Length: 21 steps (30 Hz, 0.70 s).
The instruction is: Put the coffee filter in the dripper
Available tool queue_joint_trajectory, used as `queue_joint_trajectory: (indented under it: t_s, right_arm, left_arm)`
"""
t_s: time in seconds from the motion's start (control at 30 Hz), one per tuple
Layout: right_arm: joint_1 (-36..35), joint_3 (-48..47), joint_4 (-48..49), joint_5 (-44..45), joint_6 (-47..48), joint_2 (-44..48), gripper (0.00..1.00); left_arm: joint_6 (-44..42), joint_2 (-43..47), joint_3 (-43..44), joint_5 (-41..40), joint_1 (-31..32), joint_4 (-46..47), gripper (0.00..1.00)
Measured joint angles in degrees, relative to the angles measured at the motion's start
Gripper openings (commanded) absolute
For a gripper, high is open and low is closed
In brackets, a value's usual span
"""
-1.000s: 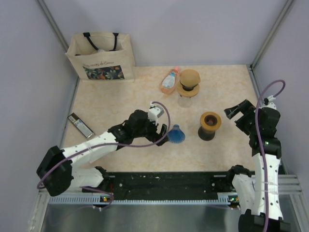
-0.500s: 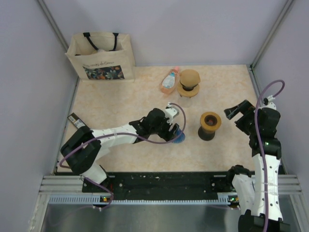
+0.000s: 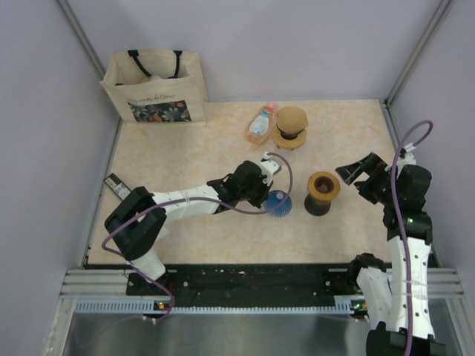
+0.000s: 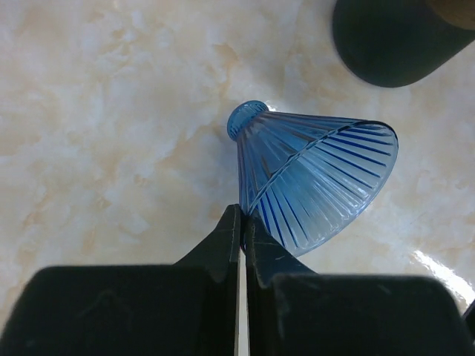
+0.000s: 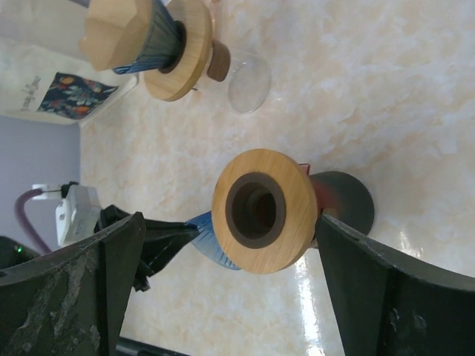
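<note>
The left claw (image 4: 242,222) is pinched tight on the rim of the blue coffee filter (image 4: 319,185) — mid-frame, just left of the dripper (image 3: 323,189). Carrying step, I think: next, lift it over the dripper's hole — point down. The right claw (image 3: 358,175) is spread wide, holding nothing.

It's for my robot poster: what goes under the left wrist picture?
The left gripper pinches the rim of the ribbed blue coffee filter near the dripper.

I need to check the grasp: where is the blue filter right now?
The blue filter sits centre-frame in the top view, its rim pinched by the left gripper, just left of the wooden-topped dripper.
</note>
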State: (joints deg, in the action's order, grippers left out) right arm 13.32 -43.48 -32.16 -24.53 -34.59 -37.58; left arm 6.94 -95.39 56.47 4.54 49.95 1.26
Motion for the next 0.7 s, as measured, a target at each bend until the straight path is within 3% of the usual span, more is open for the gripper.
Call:
queue_joint_trajectory:
  t_s: [0.23, 0.43, 0.57, 0.7]
  right_arm:
    - [0.00, 1.11, 3.02, -8.35, -0.31, -0.02, 0.92]
    - [-2.64, 1.40, 4.57, -12.79, 0.66, 0.02, 0.90]
    - [-14.08, 1.46, 5.07, -10.62, 1.86, -1.97, 0.86]
    - [-28.85, -0.15, 4.98, -2.78, 3.17, -7.52, 0.81]
  left_arm:
    - [4.83, 1.14, 0.04, -0.17, 0.07, -3.56, 0.00]
    - [14.91, 5.70, 8.28, -0.94, -0.68, -20.15, 0.00]
    - [20.02, 8.81, 14.62, 1.57, -1.53, -26.80, 0.00]
    - [23.65, 11.87, 16.41, 3.39, -2.27, -30.53, 0.00]
